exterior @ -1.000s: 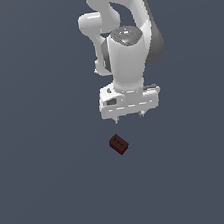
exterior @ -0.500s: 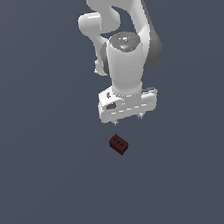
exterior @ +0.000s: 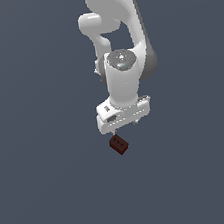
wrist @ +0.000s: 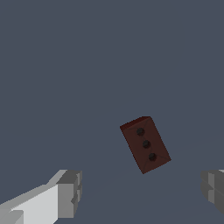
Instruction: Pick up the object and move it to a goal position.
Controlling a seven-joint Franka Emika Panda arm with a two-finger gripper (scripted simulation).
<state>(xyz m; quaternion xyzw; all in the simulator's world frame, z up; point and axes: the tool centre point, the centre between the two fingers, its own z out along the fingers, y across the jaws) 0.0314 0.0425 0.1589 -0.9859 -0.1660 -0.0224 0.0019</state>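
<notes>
- Plain grey floor (exterior: 45, 194) lies all around, with lots of room.
- The gripper (wrist: 140, 192) is spread wide, holding nothing, just above the block (exterior: 119, 144).
- The block is small, dark red-brown, with 3 tiny holes.

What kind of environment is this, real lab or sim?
Most likely a bare simulator scene: flat, featureless grey ground, a smooth white arm with an open gripper, and one small reddish-brown block with three holes.

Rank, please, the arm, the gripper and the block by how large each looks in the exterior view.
1. Arm, largest.
2. Gripper, its white hand clearly smaller.
3. Block, smallest.
Nearness to the camera may skew this.
</notes>
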